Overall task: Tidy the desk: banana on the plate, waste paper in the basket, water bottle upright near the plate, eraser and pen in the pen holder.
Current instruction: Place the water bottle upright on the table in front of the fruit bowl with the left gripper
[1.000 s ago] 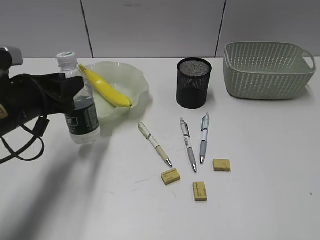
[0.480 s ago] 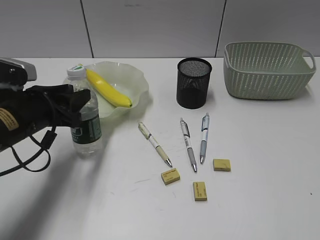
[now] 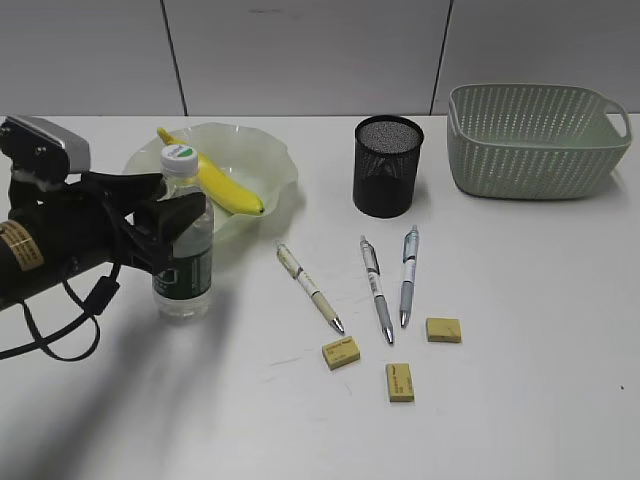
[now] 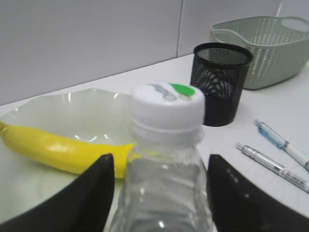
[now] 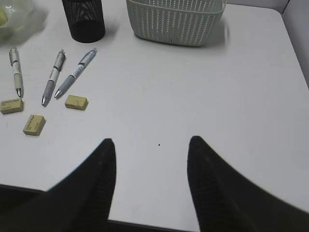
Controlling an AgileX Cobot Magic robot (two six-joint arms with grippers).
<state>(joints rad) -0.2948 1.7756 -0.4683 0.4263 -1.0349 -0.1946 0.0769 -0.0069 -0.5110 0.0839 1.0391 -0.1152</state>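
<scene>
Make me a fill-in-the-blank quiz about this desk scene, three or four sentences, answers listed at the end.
1. The banana lies on the pale green ____.
2. The water bottle stands ____ on the desk, between the left gripper's fingers.
3. The number of pens lying on the desk is ____.
4. The pen holder stands to the left of the woven ____.

Missing words: plate; upright; three; basket

white desk (image 3: 520,330), plate (image 3: 270,150), water bottle (image 3: 183,262), pen holder (image 3: 388,166), basket (image 3: 535,140), three pens (image 3: 376,288), three erasers (image 3: 400,381)
</scene>
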